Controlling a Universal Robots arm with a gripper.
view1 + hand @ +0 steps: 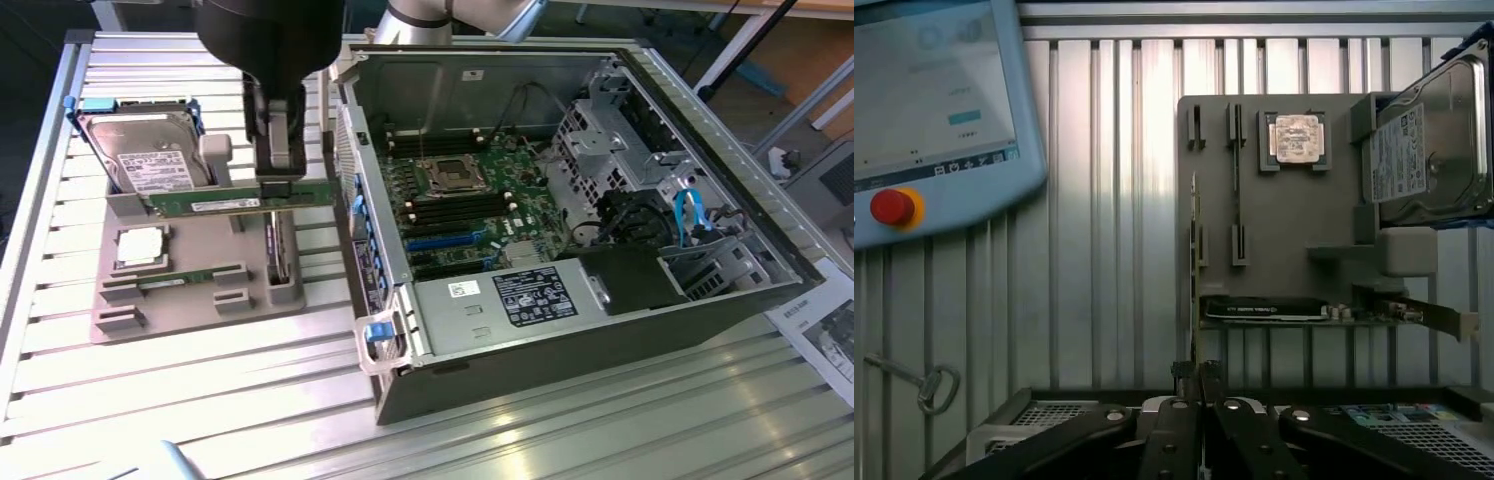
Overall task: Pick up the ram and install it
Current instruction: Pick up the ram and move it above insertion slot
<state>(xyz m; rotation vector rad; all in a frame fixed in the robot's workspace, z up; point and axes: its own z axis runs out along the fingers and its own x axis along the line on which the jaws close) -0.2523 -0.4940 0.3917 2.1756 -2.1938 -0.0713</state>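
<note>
Exterior view, outward from gripper [280,178]: clamps top edge of ram [214,203], holds it level and lifted clear above grey tray [187,318]. Just behind ram: hard drive [150,158], propped upright in tray. Beneath ram: processor [140,247] flat in its pocket, second stick [174,277] on edge in its slot, expansion card [274,255] on edge along tray's side nearest case [574,355]. Case open, on its side on slatted table [200,400], toward the exterior view's right, motherboard [467,185] exposed. Ram outside case, well apart from dark memory slots [454,212] flanking socket [447,175]; blue cables [687,215] deeper in, by drive cage. Arm [441,15] behind case's far wall.

Wrist view: fingers [1176,440] pressed together on ram [1193,300], seen edge-on as thin line, lined up over tray's slot next to second stick [1235,170]. Off tray, on table: pendant [934,120] with red button [892,207], and key [924,385].
</note>
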